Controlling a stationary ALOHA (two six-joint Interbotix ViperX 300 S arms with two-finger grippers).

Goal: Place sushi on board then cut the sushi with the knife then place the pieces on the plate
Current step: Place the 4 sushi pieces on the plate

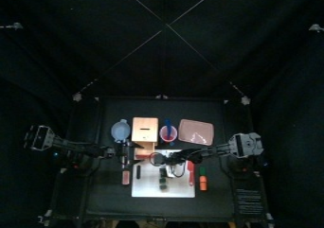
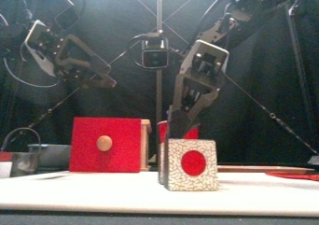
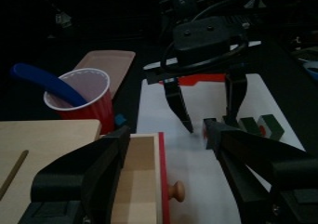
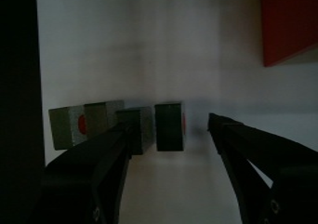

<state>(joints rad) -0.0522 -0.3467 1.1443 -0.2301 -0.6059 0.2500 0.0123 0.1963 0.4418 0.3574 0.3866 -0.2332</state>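
1. Front view, nearest: one sushi piece stood on the white cutting board. Its speckled face with the red centre was toward the camera.
2. Right gripper hung just over the sushi, jaws wide. One dark block sat between them, touched by neither jaw. A second block lay just outside one jaw.
3. Handling, as a judgement: light, rigid toy blocks with smooth sides, likely slippery. Best taken squarely across the two flat dark sides, so the neighbouring block is not dragged along.
4. Left gripper hovered beside the wooden box, jaws wide, holding nothing. The box's red drawer front was pulled out.
5. Containers, going back:
   - The blue-grey bowl stood left of the box; its contents could not be made out.
   - The red cup held the blue knife.
   - The pink tray lay farthest, with nothing seen on it. No pieces had been delivered yet.
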